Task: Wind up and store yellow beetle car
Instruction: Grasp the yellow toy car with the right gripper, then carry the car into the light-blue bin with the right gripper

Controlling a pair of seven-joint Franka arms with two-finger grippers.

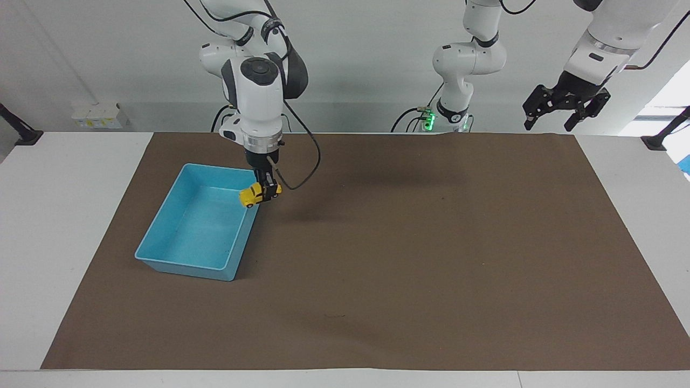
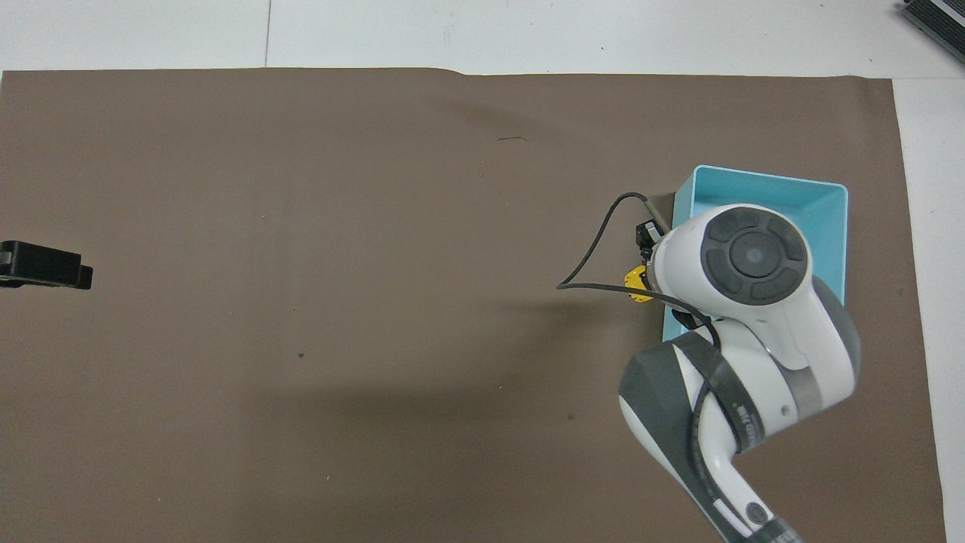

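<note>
The yellow beetle car is off the mat, tilted, in my right gripper, which is shut on it. It hangs beside the rim of the blue tray that is toward the right arm's end, near the tray's corner closest to the robots. In the overhead view the right wrist covers most of the tray, and only a bit of the car shows beside it. My left gripper waits open and empty, raised over the middle of the mat's edge at the left arm's end; it also shows in the overhead view.
A brown mat covers the table. A black cable loops from the right wrist beside the car. The tray's floor holds nothing.
</note>
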